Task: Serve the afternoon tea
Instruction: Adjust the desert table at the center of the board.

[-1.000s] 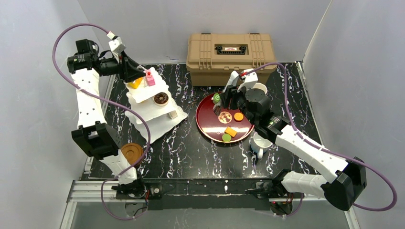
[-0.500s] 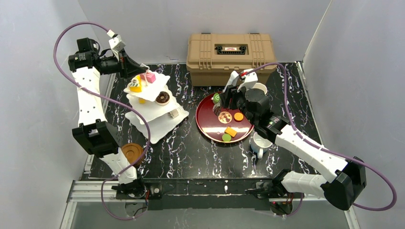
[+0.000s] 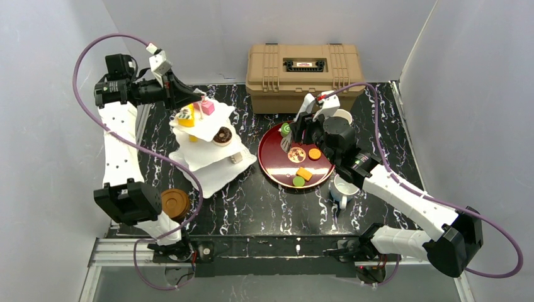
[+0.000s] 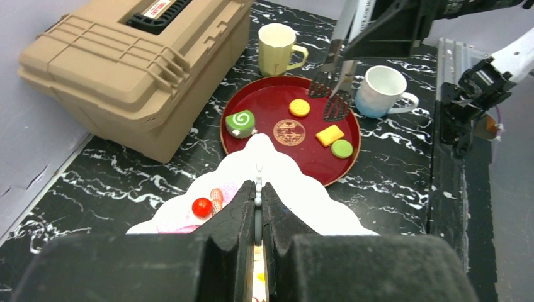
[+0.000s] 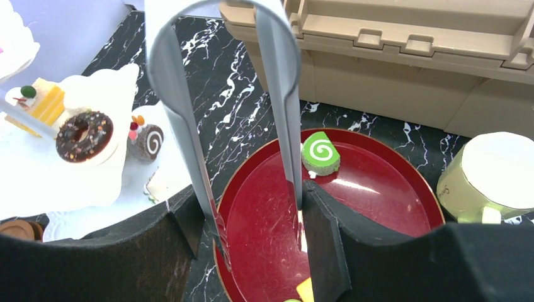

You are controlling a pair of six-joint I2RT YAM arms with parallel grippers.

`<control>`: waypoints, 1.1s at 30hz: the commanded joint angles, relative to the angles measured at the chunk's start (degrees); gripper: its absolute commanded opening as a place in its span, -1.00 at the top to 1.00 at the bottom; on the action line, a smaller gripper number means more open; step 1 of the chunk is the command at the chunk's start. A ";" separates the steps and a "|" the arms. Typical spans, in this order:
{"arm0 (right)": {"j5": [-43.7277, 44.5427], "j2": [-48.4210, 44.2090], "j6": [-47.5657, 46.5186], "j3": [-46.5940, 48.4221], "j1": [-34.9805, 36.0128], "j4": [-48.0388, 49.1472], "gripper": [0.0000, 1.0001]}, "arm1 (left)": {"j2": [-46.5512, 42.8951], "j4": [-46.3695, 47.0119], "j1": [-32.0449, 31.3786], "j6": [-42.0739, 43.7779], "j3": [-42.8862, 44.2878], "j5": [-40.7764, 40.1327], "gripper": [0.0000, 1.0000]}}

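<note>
Tea service abt half done, I'd say.
L gripper (image 4: 257, 196) clamped on three-tier stand (image 3: 211, 165), far left, pastries loaded. R gripper (image 3: 303, 131) grips tongs (image 5: 283, 94) over red tray (image 3: 271, 170); 4 pastries there, mugs off coaster (image 3: 174, 202).

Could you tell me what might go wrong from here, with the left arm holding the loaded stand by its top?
1. The left gripper pinches only the thin top post of the three-tier stand; if it tips, the pink cake and donut, loose near the tier edges, may slide off.
2. The stand's bottom tier sits close to the red tray; pushed nearer, it could knock it.
3. The right gripper's tongs hang above the tray beside the green roll and could nudge it.
</note>
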 commanded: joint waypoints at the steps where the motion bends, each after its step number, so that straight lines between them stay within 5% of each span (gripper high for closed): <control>1: 0.94 -0.59 -0.63 0.39 -0.18 2.51 -0.26 | -7.16 9.91 -1.16 -6.15 -4.70 7.01 1.00; 16: 3.06 -0.62 -2.24 -0.62 -0.26 1.80 -0.27 | -12.91 12.79 -2.10 -2.39 -14.96 4.99 0.96; 28: 6.25 4.93 -4.62 -4.25 -0.30 10.77 -0.28 | -18.26 13.42 -2.95 -4.41 -18.86 1.92 -0.95; 33: 8.61 9.78 -8.06 -5.40 -0.35 18.89 -0.29 | -23.51 33.51 -2.73 -22.78 -24.08 -2.90 -0.96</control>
